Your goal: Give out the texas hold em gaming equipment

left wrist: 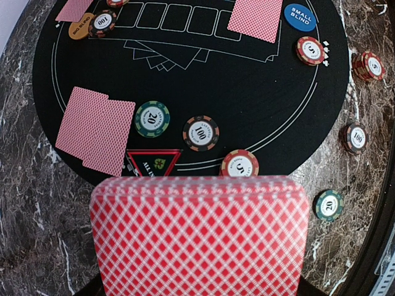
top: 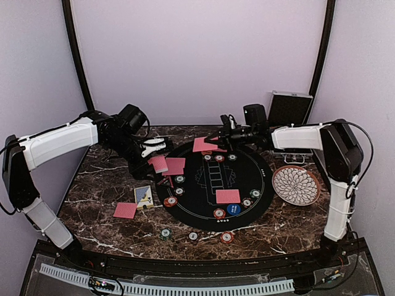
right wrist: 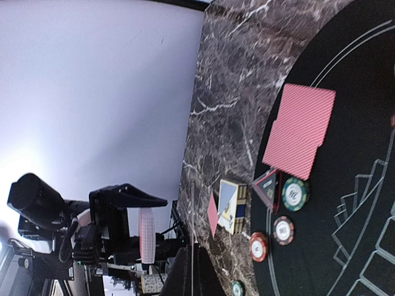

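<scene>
Top view: L gripper (top: 158,151) is clamped on a red-backed card deck (top: 160,164) over the far-left edge of the black mat (top: 213,182). R gripper (top: 223,137) hangs over a card pair (top: 202,145) at the mat's far edge; its fingers are shut. White plate (top: 296,185) lies right of the mat, its whole pattern showing. Black case (top: 290,108) stands far right by the wall. Card box (top: 144,196) and 1 loose card (top: 125,210) lie left of the mat on the marble table (top: 99,185). 3 chips sit off-mat on the near side: green chip (top: 165,234), black chip (top: 193,236), red chip (top: 227,237).

L wrist view: the deck fills the lower frame and hides the fingers. Past it, counted in full: 2 green 20s, 3 black 100s, 3 red 5s, 1 orange button (left wrist: 81,26), 1 blue button (left wrist: 300,17), 1 ALL IN marker (left wrist: 154,161), 3 sets of cards.

R wrist view: own fingers at the bottom edge, a thin card edge-on between them. L gripper shows w/ the deck edge-on, above the table. By the marker lie 1 green, 1 black and 1 red chip in a row; box and loose card lie just off-mat.
</scene>
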`<act>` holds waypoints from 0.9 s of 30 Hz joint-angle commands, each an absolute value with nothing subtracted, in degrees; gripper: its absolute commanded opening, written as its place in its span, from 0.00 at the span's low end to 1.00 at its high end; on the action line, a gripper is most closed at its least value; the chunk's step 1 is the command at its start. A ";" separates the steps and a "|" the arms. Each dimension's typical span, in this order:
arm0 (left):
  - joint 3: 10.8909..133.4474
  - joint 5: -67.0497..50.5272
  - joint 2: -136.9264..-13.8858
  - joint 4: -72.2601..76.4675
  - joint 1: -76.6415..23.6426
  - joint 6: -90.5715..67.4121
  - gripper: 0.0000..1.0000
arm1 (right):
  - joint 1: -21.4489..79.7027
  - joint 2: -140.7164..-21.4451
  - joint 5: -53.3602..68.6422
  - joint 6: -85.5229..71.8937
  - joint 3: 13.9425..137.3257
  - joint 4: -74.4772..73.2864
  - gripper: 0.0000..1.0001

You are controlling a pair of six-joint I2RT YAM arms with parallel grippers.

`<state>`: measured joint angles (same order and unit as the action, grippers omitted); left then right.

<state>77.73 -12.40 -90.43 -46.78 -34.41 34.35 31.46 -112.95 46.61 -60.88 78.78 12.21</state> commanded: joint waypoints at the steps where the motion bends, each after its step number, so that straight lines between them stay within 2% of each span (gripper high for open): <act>1: 77.81 -12.92 -88.78 -46.23 -34.54 34.94 0.00 | 26.38 -116.92 44.35 -53.33 85.08 4.85 0.00; 9: 78.12 -13.38 -89.26 -46.24 -34.54 34.85 0.00 | 20.98 -127.95 37.14 -44.58 99.19 -7.32 0.00; 16: 78.24 -13.60 -89.21 -46.53 -34.54 34.87 0.00 | 19.60 -135.69 35.49 -45.07 107.32 -7.45 0.00; 27: 77.78 -14.04 -88.94 -46.49 -34.52 34.73 0.00 | 19.60 -142.71 35.52 -49.75 113.22 -2.18 0.00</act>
<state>77.73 -12.75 -90.43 -46.78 -34.41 34.35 19.75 -140.53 36.01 -48.10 110.17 -5.76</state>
